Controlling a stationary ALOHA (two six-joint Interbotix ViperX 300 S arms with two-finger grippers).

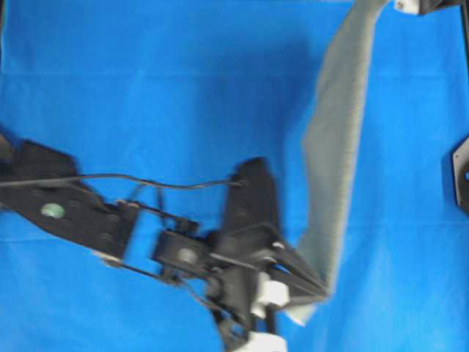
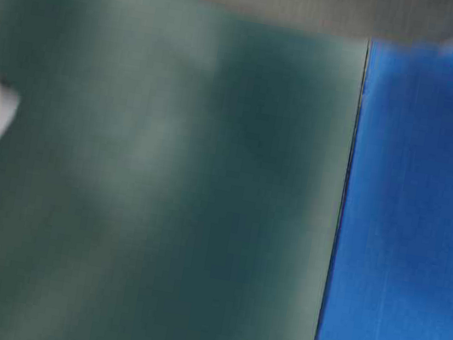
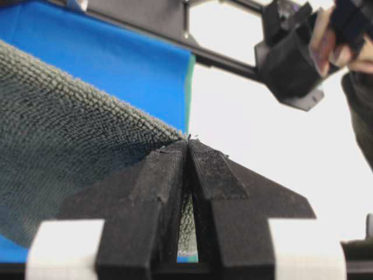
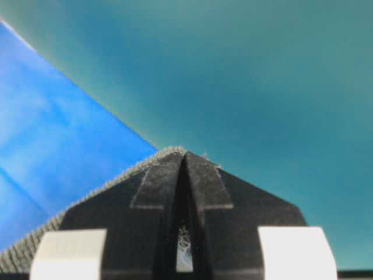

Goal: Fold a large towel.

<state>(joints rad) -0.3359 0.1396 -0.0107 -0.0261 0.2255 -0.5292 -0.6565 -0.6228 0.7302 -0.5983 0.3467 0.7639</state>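
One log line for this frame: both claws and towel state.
left claw: shut on towel | right claw: shut on towel | towel: lifted, stretched as a narrow band between claws above blue sheet | fold: not yet made

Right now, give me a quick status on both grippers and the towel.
Left gripper shut on the towel. Right gripper shut on it too. Towel strung between them above the blue sheet. Nothing in the way.

One towel [image 1: 337,139], two arms.
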